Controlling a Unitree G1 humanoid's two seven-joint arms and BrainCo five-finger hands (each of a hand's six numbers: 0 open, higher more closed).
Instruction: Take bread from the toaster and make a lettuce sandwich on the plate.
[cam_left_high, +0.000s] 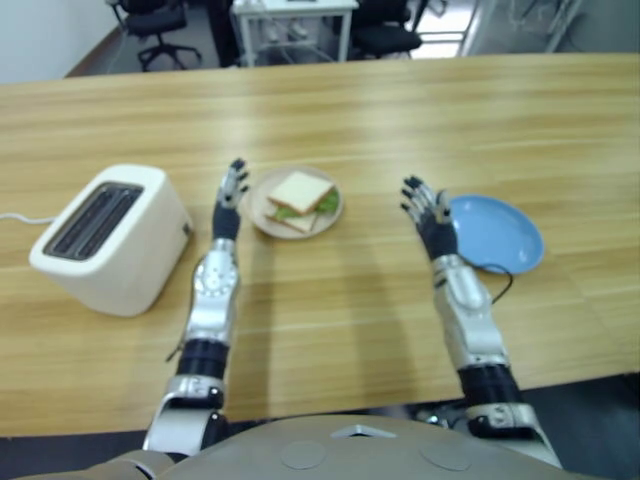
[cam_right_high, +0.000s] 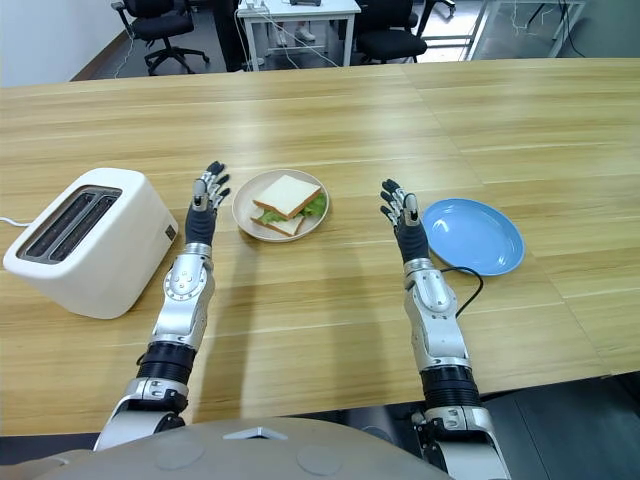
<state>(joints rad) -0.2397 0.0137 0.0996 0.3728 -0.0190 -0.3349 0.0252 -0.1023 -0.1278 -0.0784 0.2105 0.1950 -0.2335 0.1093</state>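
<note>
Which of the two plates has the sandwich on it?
The beige plate beside the left hand: it carries the sandwich of bread and lettuce. The blue plate lies by the right hand.

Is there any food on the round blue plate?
No, the round blue plate is bare, and the bread-and-lettuce sandwich lies on the round beige plate.
</note>
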